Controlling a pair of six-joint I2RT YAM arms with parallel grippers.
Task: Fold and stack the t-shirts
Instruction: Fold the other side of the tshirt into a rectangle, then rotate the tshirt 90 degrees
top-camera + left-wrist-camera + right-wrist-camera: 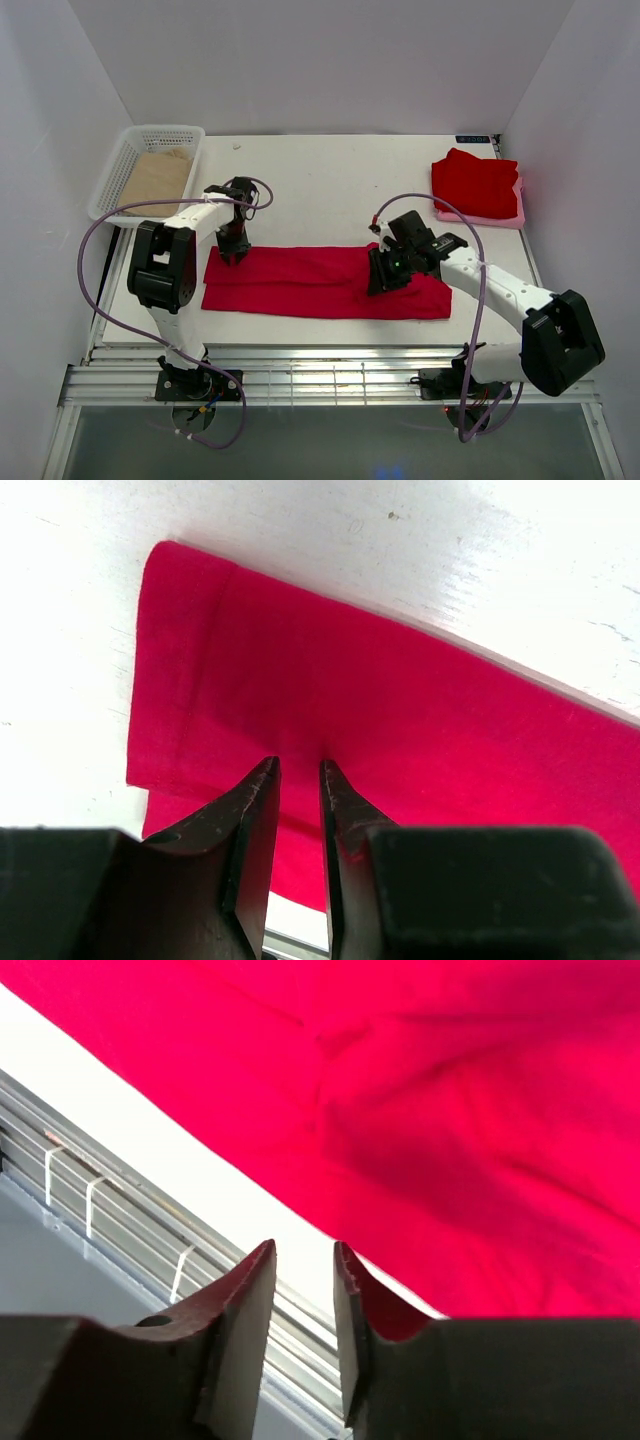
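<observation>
Red t-shirt (300,285) folded to a long strip on table (330,190), under both grippers | left gripper (231,257) slightly apart, empty | right gripper (380,284) slightly apart, empty | risk: pinching only top layer would unfold the strip

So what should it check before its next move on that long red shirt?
1. Shirt folded into a long strip: ok.
2. Left claw over the strip's left end: ok.
3. Right claw at the strip's near edge: ok.
4. Cloth gripped: not ok, both claws slightly open and empty.
5. Cloth smooth: not ok, creased near the right claw.
6. Folded stack waiting at far right: ok.
</observation>
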